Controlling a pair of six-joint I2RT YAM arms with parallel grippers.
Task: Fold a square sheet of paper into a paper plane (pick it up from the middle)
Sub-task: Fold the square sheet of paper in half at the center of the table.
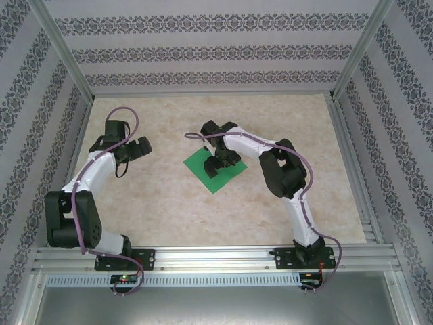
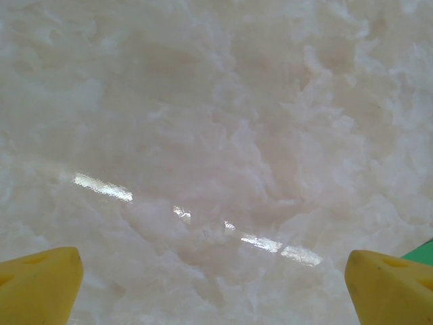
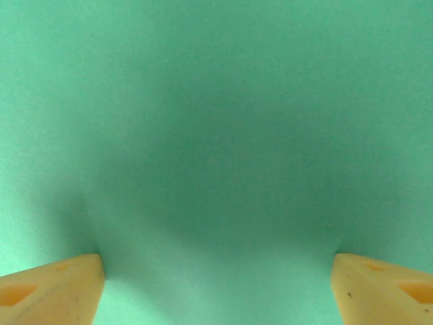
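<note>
We found the square sheet of paper (image 1: 201, 169) lying flat on the marbled table (image 1: 162, 210), about mid-table. It was turned corner-on, so that one corner pointed toward the near edge. It was bright green and read as a plain square from above.

The right gripper (image 1: 220, 164) stood pointed down over the middle of the sheet, its arm reaching in from the near right. From its wrist camera we noted the two yellow-orange fingertips (image 3: 53, 290) spread wide, one at each lower corner, with green paper between and beyond them. A soft shadow lay on the paper under the claw. The tips looked to be at or just above the sheet, but we could not tell whether they touched it. The claw pinched nothing.

The left gripper (image 1: 135, 149) hung over bare table to the left of the sheet, apart from it. Its yellow fingertips (image 2: 38, 286) were likewise spread wide over pale marbling, and a sliver of the green sheet showed at the right edge of that view
</note>
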